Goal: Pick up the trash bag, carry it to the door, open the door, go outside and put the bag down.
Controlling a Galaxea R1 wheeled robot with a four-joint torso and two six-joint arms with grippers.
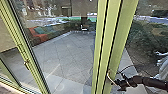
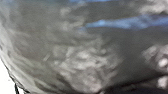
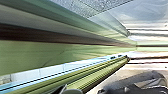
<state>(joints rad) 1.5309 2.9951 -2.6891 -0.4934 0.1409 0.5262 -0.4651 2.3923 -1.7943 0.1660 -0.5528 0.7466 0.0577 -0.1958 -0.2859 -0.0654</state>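
Trash bag (image 2: 85, 60): showing very close to the left wrist camera, bulging in thin, cloudy grey plastic. Revealing pale, crumpled contents through the film; also presenting a blue strip (image 2: 125, 23). Regarding the left gripper, being unable to tell whether open, closed or gripping the bag.

On the right side, reaching in with the dark right arm (image 1: 152, 81) to the green door frame (image 1: 120, 40). Positioning the right gripper (image 1: 117, 82) at the pale curved handle (image 1: 109, 76); being unable to tell whether open, closed or gripping the handle. In the right wrist view, passing long green bars (image 3: 45, 53) at close range, beside speckled paving (image 3: 72, 6).

Farther left in the head view, noting a second green post (image 1: 33, 60) bearing a small handle (image 1: 26, 64). Looking through glass onto a paved yard (image 1: 65, 50) with joints crossing diagonally. Beyond, observing red seating (image 1: 37, 33) with teal cushions (image 1: 40, 30) along the left edge, a small chair (image 1: 84, 28) near the far end, and dark greenery (image 1: 147, 37) on the right.
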